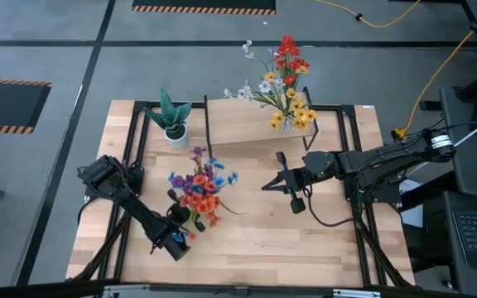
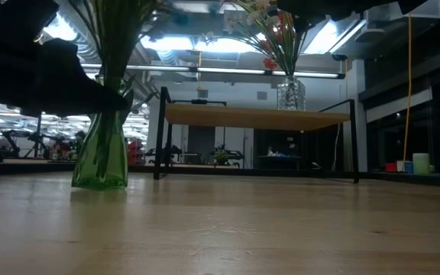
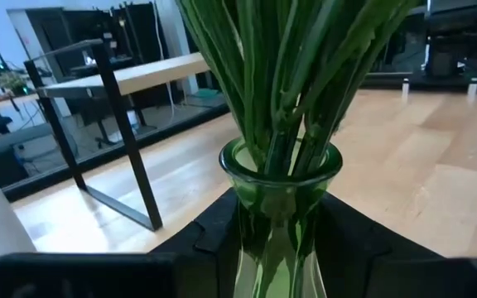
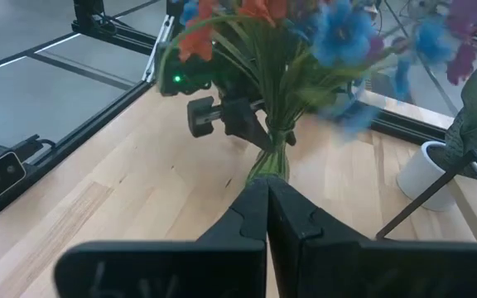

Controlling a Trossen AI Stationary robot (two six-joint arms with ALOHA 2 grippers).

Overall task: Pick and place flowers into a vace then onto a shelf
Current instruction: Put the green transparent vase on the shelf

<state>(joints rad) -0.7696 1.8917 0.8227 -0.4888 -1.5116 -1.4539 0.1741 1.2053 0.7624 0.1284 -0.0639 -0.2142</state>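
Two vases are seen in the high view: a clear glass vase (image 1: 295, 121) with red, yellow and white blooms already stands on the shelf (image 1: 259, 128) at twelve o'clock on the worktop (image 1: 247, 240), and a green glass vase (image 1: 195, 217) with purple, blue and orange flowers (image 1: 200, 187) stands on the worktop at about eight o'clock. The left end effector (image 1: 182, 222) is placed against that vase from the seven o'clock side, so the left arm is plainly the nearer one; the shelf lies toward one o'clock from it. The right end effector (image 1: 268, 184) waits near the middle, pointing toward nine o'clock at the bouquet, well apart from it. A potted spiky plant (image 1: 172, 118) stands at eleven o'clock.

In the low view the green vase is shown upright on the worktop, its long axis vertical, with the dark left arm at its neck; the shelf stands beyond, with a lit workshop behind.

In the left wrist view the vase neck is seen between the dark fingers (image 3: 205, 248), which are narrowed around it; whether they press the glass cannot be told.

In the right wrist view the fingers (image 4: 251, 211) are seen closed together on nothing.
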